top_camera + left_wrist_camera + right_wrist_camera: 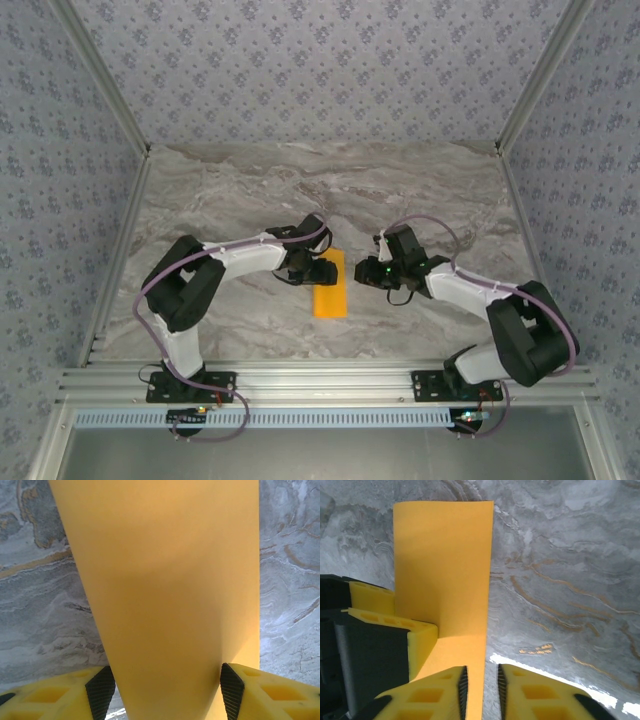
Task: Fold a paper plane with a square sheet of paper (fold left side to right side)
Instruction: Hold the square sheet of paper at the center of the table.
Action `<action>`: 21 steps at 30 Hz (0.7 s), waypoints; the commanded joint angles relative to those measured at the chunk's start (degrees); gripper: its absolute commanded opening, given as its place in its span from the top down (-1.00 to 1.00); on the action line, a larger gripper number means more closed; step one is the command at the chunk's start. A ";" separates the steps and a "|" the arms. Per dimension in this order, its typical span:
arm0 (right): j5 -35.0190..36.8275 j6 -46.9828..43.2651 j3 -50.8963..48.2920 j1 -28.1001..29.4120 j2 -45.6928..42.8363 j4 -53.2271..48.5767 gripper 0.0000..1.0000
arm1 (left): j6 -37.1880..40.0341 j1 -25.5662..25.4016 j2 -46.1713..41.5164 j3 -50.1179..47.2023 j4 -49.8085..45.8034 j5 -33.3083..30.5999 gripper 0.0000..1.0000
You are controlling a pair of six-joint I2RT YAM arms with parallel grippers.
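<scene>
Orange-yellow, your square sheet of paper [329, 288] lies folded narrow on the marble table [250, 180]; the left gripper [165, 687] straddles it, released, probably pinning it, while the right gripper [481, 680] hovers nearly closed just beside one long edge

A grey-brown marbled tabletop [300, 180] spreads out toward the far wall. Blue-grey flowered wallpaper [320, 70] covers that wall and both sides. Silver metal posts rise at the far-left [100, 75] and far-right [540, 75] corners. An aluminium rail [320, 378] runs along the near edge, with a white perforated strip [330, 417] just nearer.
</scene>
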 commanded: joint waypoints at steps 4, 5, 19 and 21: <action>-1.77 1.64 0.48 0.53 2.19 2.20 0.85 | 0.78 -0.94 4.33 -1.03 0.17 -0.85 -0.26; -2.01 1.87 0.39 0.65 2.57 2.49 0.88 | 0.78 -0.93 4.31 -1.13 0.19 -0.92 -0.26; -3.76 3.91 0.94 2.93 7.17 6.02 1.00 | 0.78 -0.95 4.41 -0.83 0.02 -1.10 -0.26; -4.08 3.94 1.38 3.24 7.97 6.17 1.00 | 0.85 -0.93 4.46 -0.86 -0.01 -1.15 -0.26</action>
